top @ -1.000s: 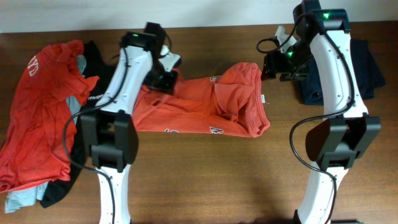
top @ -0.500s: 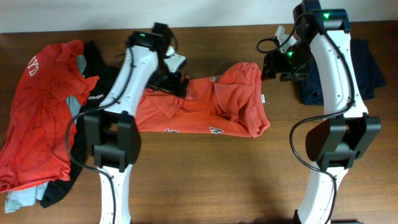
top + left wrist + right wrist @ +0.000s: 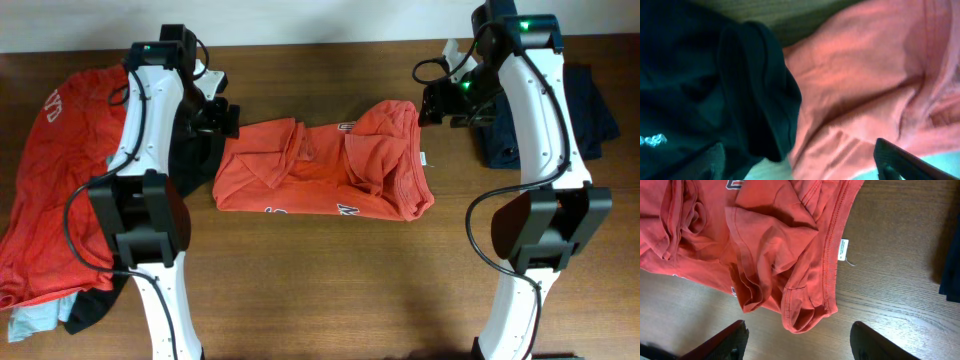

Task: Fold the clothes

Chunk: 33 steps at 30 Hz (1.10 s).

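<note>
The orange shirt [image 3: 320, 185] is found centred on the surface [image 3: 330, 290], sides turned inward, presumably to narrow it. The left end effector [image 3: 218, 118] (at its 10 o'clock) and right end effector [image 3: 433, 103] (at 2 o'clock) are held wide and empty.

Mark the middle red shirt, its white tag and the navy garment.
middle red shirt [image 3: 300, 185], overhead view, flat front panel.
white tag [image 3: 842, 249], right wrist view, middle of the tag.
navy garment [image 3: 595, 110], overhead view, its right-hand part.
</note>
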{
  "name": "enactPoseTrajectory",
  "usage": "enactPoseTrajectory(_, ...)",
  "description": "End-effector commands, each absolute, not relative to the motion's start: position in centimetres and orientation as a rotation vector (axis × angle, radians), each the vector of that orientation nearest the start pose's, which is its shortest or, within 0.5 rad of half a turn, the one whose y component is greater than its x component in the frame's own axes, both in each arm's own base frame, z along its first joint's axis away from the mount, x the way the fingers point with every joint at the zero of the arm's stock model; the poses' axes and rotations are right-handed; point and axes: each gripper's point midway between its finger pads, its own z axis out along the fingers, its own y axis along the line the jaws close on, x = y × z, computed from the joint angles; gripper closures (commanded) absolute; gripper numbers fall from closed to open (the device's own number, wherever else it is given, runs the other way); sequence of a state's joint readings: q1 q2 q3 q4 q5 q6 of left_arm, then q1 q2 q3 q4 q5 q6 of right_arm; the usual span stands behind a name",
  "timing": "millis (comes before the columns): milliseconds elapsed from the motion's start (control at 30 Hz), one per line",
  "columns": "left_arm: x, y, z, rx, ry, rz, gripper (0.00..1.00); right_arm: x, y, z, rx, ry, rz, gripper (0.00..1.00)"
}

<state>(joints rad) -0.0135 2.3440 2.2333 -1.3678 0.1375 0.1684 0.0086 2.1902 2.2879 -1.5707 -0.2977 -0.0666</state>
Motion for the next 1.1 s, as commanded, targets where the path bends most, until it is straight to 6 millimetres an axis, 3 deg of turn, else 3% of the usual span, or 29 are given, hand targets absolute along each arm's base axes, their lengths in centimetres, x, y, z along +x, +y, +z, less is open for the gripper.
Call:
enactPoseTrajectory(0, 48.5, -3.1, 8.4, 0.298, 3.004, -0.188, 0.28, 43.4, 5.4, 19.1, -0.151, 2.955, 0.444, 0.29)
enactPoseTrajectory(100, 48.8, -3.1, 8.3, 0.298, 2.997, -0.184, 0.4, 43.4, 5.4, 19.1, -0.152, 2.955, 0.445, 0.29)
enactPoseTrajectory(367, 48.5, -2.2, 5.7, 0.295, 3.059, -0.117, 0.45, 43.4, 5.4, 19.1, -0.151, 2.958, 0.445, 0.29)
enactPoseTrajectory(500, 48.5, -2.2, 4.9, 0.296, 3.07, -0.118, 0.64, 43.4, 5.4, 19.1, -0.151, 2.958, 0.445, 0.29)
enactPoseTrajectory(600, 48.8, -1.6, 4.9, 0.276, 3.066, -0.079, 0.86, 43.4, 5.4, 19.1, -0.151, 2.958, 0.445, 0.3)
enactPoseTrajectory(633, 48.8, -0.3, 4.9, 0.205, 3.078, 0.016, 0.96, 43.4, 5.4, 19.1, -0.151, 2.958, 0.445, 0.29)
enactPoseTrajectory(667, 48.7, 0.7, 5.0, 0.156, 3.085, 0.079, 0.99, 43.4, 5.4, 19.1, -0.151, 2.958, 0.445, 0.29)
enactPoseTrajectory(900, 48.1, 7.9, 6.2, -0.169, 3.083, 0.205, 0.99, 43.4, 5.4, 19.1, -0.151, 2.958, 0.445, 0.28)
enactPoseTrajectory(933, 48.0, 9.2, 6.5, -0.212, 3.075, 0.206, 0.99, 43.4, 5.4, 19.1, -0.151, 2.958, 0.445, 0.28)
enactPoseTrajectory(967, 47.6, 11.9, 7.0, -0.299, 3.06, 0.209, 0.99, 43.4, 5.4, 19.1, -0.151, 2.957, 0.445, 0.28)
enactPoseTrajectory(1033, 47.1, 14.7, 7.6, -0.406, 3.037, 0.211, 0.99, 43.5, 5.4, 19.1, -0.152, 2.954, 0.444, 0.28)
enactPoseTrajectory(1067, 46.9, 15.8, 7.7, -0.447, 3.026, 0.204, 0.92, 43.5, 5.4, 19.1, -0.152, 2.953, 0.444, 0.28)
